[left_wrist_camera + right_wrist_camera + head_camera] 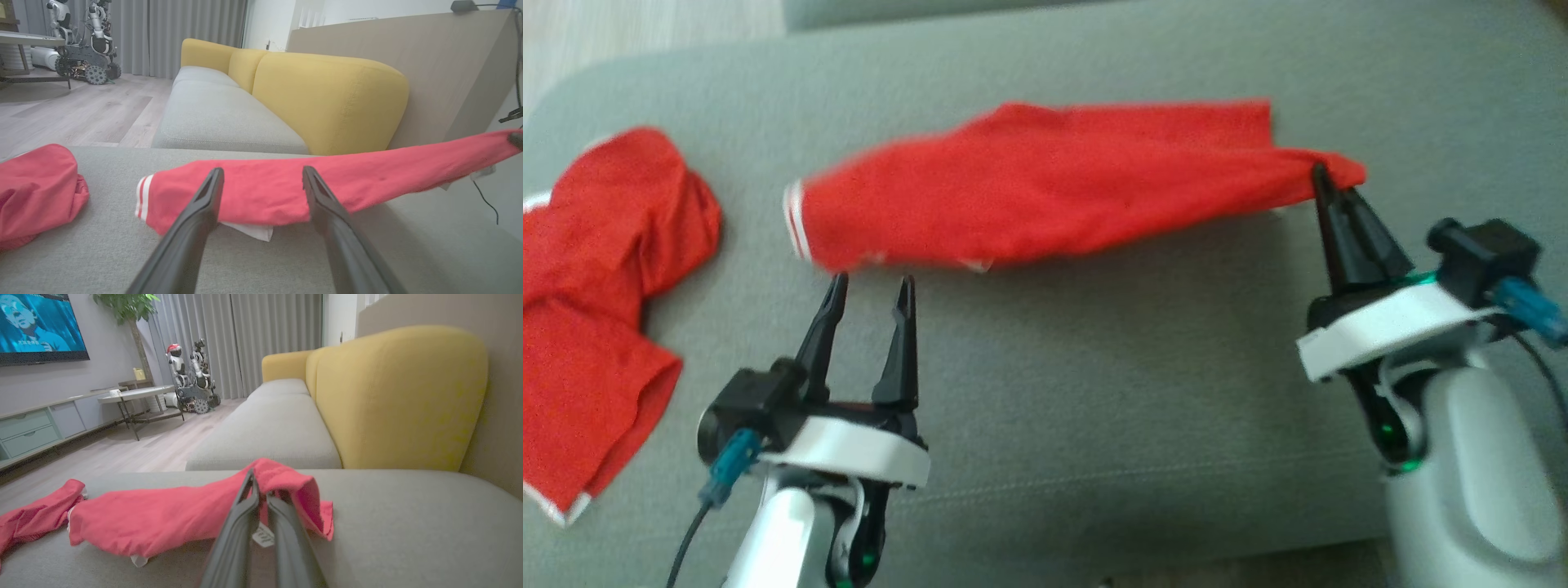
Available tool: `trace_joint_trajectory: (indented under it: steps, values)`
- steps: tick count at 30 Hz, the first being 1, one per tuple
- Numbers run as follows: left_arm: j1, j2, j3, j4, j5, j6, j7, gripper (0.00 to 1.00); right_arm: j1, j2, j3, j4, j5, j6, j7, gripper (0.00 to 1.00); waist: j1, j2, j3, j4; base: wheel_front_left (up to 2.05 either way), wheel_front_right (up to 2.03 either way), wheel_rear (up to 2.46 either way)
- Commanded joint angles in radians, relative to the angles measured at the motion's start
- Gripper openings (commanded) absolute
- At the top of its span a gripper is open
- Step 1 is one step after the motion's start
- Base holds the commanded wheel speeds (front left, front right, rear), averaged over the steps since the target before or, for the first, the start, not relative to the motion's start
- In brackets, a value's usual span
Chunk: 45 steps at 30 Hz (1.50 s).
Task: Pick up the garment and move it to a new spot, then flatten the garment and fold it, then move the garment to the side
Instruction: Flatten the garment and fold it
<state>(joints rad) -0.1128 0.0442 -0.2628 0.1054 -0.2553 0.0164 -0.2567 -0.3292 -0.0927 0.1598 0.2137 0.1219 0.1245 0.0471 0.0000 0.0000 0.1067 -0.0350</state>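
The garment point(1045, 188) is red with white stripes at its left hem and stretches across the grey cushion point(1094, 408). My right gripper point(1319, 171) is shut on its right end and holds that end up, so the cloth slopes down to the left. The right wrist view shows the garment point(163, 514) bunched over my shut right gripper point(259, 486), with a white label by the fingers. My left gripper point(872, 286) stands open just in front of the garment's lower left edge, holding nothing. From the left wrist, the garment point(265, 192) lies right beyond my open left gripper point(263, 171).
A second red garment point(596, 286) lies crumpled at the cushion's left side point(32, 188). A yellow sofa back point(327, 98) and a grey seat rise beyond the cushion. Wooden floor, a round table point(135, 394) and another robot point(192, 375) stand further off.
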Motion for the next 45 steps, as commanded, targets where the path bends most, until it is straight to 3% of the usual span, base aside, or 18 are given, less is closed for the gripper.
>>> trace_joint_trajectory:
  steps: [1,9,16,20,24,28,33,34,35,40,45]
  values:
    - [-0.013,0.006,0.042,-0.035,0.003,-0.003,-0.005,1.0,-0.003,-0.021,0.031,-0.112,0.012,0.006,0.031,0.0,0.0,0.0,-0.063,-0.046,0.0,0.0,0.0]
    - [0.022,0.006,0.058,-0.055,-0.01,0.004,-0.005,1.0,0.018,-0.077,0.059,-0.516,0.067,0.006,0.252,0.0,0.0,0.0,-0.114,-0.051,0.0,0.0,0.0]
    - [0.022,0.006,0.03,-0.064,-0.023,0.012,-0.005,1.0,-0.08,-0.11,0.051,-0.567,0.103,0.006,0.369,0.0,0.0,0.0,-0.101,0.003,0.0,0.0,0.0]
    - [0.004,0.006,0.002,-0.067,-0.029,0.014,-0.005,1.0,-0.214,-0.144,0.041,-0.496,0.111,0.006,0.406,0.0,0.0,0.0,-0.039,0.069,0.0,0.0,0.0]
    - [-0.036,0.006,-0.026,-0.068,-0.035,0.013,-0.005,1.0,-0.401,-0.173,0.039,-0.336,0.123,0.006,0.43,0.0,0.0,0.0,0.047,0.144,0.0,0.0,0.0]
    - [-0.086,0.006,-0.066,-0.066,-0.05,0.009,-0.005,1.0,-0.601,-0.202,0.021,-0.074,0.107,0.006,0.432,0.0,0.0,0.0,0.135,0.231,0.0,0.0,0.0]
    - [-0.147,0.006,-0.134,-0.077,-0.09,0.018,-0.005,1.0,-0.818,-0.234,-0.052,0.306,0.001,0.006,0.369,0.0,0.0,0.0,0.23,0.342,0.0,0.0,0.0]
    - [-0.155,0.006,-0.149,-0.08,-0.099,0.021,-0.005,1.0,-0.849,-0.242,-0.057,0.371,-0.024,0.006,0.348,0.47,0.0,0.0,0.245,0.361,0.0,0.0,0.0]
    - [-0.161,0.006,-0.162,-0.084,-0.109,0.026,-0.005,1.0,-0.875,-0.247,-0.073,0.431,-0.045,0.006,0.327,1.0,0.0,0.0,0.257,0.379,0.0,0.0,0.0]
    - [-0.168,0.006,-0.198,-0.093,-0.132,0.046,-0.005,1.0,-0.969,-0.238,-0.146,0.649,-0.141,0.006,0.213,1.0,0.0,0.0,0.3,0.421,0.0,0.0,0.0]
    - [-0.171,0.006,-0.193,-0.089,-0.126,0.053,-0.005,1.0,-0.998,-0.205,-0.167,0.782,-0.21,0.006,0.145,1.0,0.0,0.0,0.307,0.399,0.0,0.0,0.0]
